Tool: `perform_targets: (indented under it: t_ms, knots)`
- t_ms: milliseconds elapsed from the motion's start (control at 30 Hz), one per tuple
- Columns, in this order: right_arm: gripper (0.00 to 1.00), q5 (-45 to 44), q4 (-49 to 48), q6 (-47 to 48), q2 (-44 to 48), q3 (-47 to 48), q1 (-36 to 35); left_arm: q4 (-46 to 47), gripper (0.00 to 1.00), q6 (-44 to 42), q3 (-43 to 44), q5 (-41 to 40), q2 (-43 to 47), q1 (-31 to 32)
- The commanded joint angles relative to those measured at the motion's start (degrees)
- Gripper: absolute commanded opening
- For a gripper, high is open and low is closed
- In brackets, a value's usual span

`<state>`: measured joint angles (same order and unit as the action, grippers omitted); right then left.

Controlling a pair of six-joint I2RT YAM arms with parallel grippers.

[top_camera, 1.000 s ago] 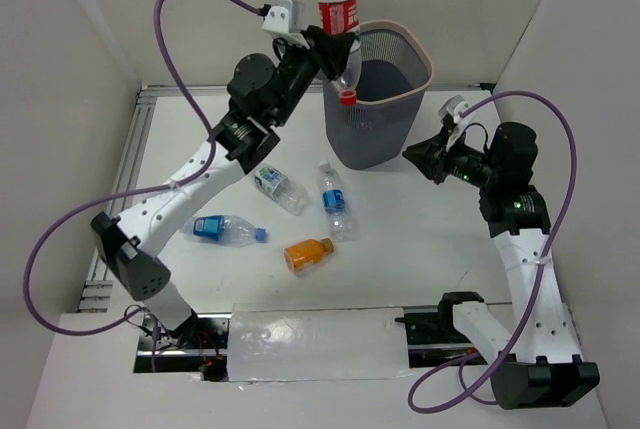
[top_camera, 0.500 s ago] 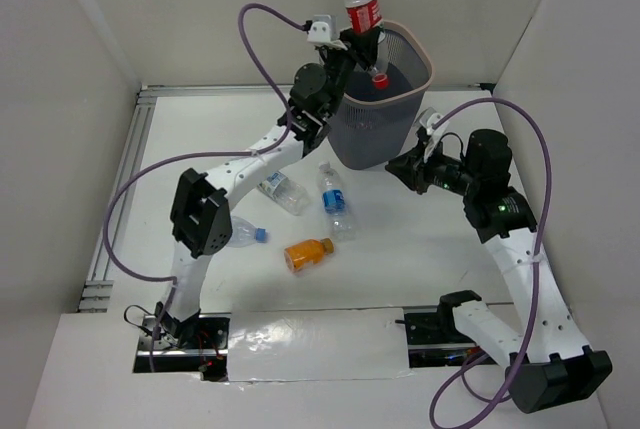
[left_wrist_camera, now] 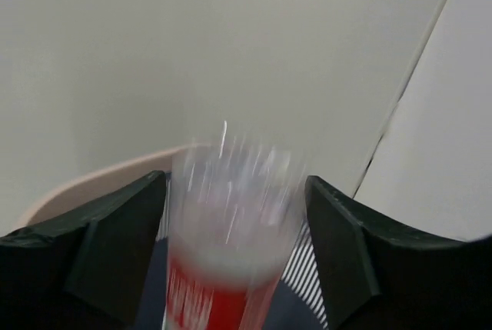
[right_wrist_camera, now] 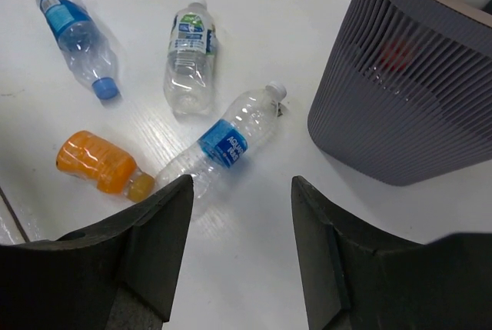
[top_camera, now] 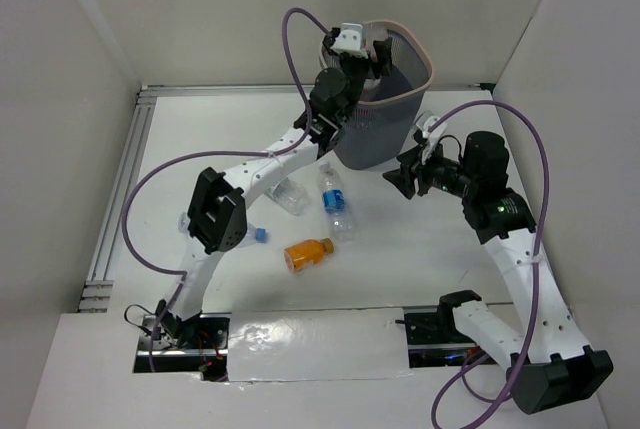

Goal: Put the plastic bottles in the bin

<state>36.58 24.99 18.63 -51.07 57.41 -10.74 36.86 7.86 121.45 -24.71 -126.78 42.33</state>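
My left gripper [top_camera: 366, 55] hangs over the dark grey mesh bin [top_camera: 378, 137], jaws open. Between its fingers, in the left wrist view, the red-labelled bottle [left_wrist_camera: 231, 238] is a vertical blur with a little gap on each side, above the bin's pale rim [left_wrist_camera: 84, 184]. A red smear shows through the bin's wall [right_wrist_camera: 407, 107]. Three plastic bottles lie on the table left of the bin: two blue-labelled water bottles [right_wrist_camera: 227, 141] [right_wrist_camera: 73, 30] and a green-labelled one [right_wrist_camera: 191, 57]. An orange-drink bottle [right_wrist_camera: 96, 162] lies nearer. My right gripper [right_wrist_camera: 242, 184] is open and empty over the table, right of the bin.
White walls close the table in at the back and on both sides. A metal rail [top_camera: 125, 184] runs along the left edge. The left arm's elbow [top_camera: 218, 211] stands over the leftmost bottle, and purple cables loop from both arms.
The left arm swung right over the bin with the red-labelled bottle, then opened; the bottle has left the grip and is dropping. My right gripper opened wider and shifted slightly left.
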Motion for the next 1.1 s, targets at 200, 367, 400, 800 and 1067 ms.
perform_targets:
  t_ms: [200,367,400,800,1067]
  knots:
    - [0.67,-1.33,3.39,2.20,-3.51,5.16,-0.51,-6.44,0.97,-3.29,-7.27,-1.39,12.67,-0.05]
    - [0.67,-0.81,3.40,3.52,-6.14,5.70,-1.03,-6.45,1.00,-9.86,-16.40,-2.62,22.70,3.11]
    - [0.67,-0.81,3.40,3.52,-7.02,6.31,-1.82,-8.37,1.00,-11.97,-19.03,-4.19,24.37,4.68]
    - [0.64,-33.75,-1.44,-2.63,-25.03,7.90,-30.03,-34.55,1.00,1.62,-41.80,-6.67,53.81,14.80]
    - [0.81,-48.53,-2.14,-16.34,-42.86,15.18,-31.63,-47.83,1.00,8.21,-62.80,-2.72,73.68,16.82]
